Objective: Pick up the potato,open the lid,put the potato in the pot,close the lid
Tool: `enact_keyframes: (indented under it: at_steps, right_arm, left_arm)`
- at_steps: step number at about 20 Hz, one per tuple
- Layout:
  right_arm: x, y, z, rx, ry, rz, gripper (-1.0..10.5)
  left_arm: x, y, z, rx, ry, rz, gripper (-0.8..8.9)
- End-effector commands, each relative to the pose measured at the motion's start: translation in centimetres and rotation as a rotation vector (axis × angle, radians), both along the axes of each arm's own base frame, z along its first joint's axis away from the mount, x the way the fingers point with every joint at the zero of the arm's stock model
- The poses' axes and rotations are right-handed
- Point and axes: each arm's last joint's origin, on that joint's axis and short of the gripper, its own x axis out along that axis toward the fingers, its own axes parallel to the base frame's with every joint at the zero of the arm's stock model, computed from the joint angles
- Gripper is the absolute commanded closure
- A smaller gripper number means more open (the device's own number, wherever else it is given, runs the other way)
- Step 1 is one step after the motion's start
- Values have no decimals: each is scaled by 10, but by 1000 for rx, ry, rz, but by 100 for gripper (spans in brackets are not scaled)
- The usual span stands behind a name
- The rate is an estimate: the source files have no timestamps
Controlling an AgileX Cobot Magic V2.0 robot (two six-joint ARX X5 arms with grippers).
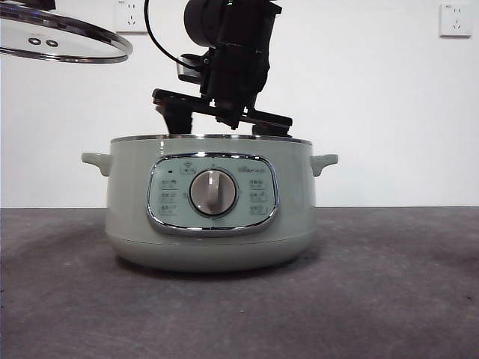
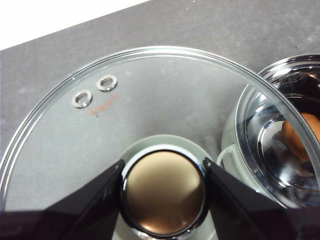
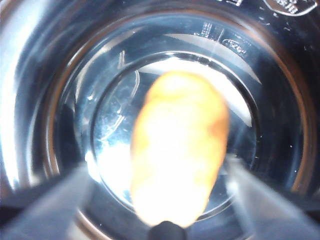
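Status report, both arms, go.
Left gripper clamps bronze-brown knob, clear glass lid lifted aside. Right gripper inside sage-green pot, orange-brown potato between jaws. No obstruction seen.

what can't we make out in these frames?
- Front view: the potato is hidden behind the pot wall; the right gripper tips dip below the rim.
- Right wrist view: potato blurred and overexposed; held or released, unclear.
- Front view: lid cut off by the edge; the left gripper shows only in its wrist view, on the knob.

A wide pale sage-green cooker pot [image 1: 209,213] with a round grey dial [image 1: 213,192] stands on the dark grey table [image 1: 389,292]. A black arm [image 1: 228,56] reaches down behind its rim. A clear glass lid [image 1: 63,39] hangs high, well aside.
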Motion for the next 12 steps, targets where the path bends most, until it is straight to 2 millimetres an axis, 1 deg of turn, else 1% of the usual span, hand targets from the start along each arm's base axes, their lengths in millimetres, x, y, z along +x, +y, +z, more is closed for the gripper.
enact_keyframes:
  at_steps: [1, 4, 6, 7, 9, 11, 12]
  right_arm:
    - [0, 3, -7, -17, 19, 6, 277]
    - [-3, 5, -2, -22, 25, 14, 280]
    - [-7, 9, 8, -20, 9, 23, 281]
    - [-8, 12, 16, -16, -10, 27, 281]
    - [-13, 10, 41, -16, -22, 30, 282]
    - [-23, -1, 71, -45, -64, 41, 282]
    - [-31, -9, 88, -62, -96, 41, 285]
  left_arm:
    - [-3, 1, 7, -6, -54, 1, 822]
    - [-3, 1, 7, -9, -54, 3, 822]
    - [1, 0, 4, -12, -38, 3, 822]
    - [4, -1, 1, -28, -25, -16, 822]
    - [14, -4, -6, -57, 12, -50, 822]
    - [24, -6, -15, -56, 48, -48, 822]
    - [29, -8, -20, -56, 65, -49, 822]
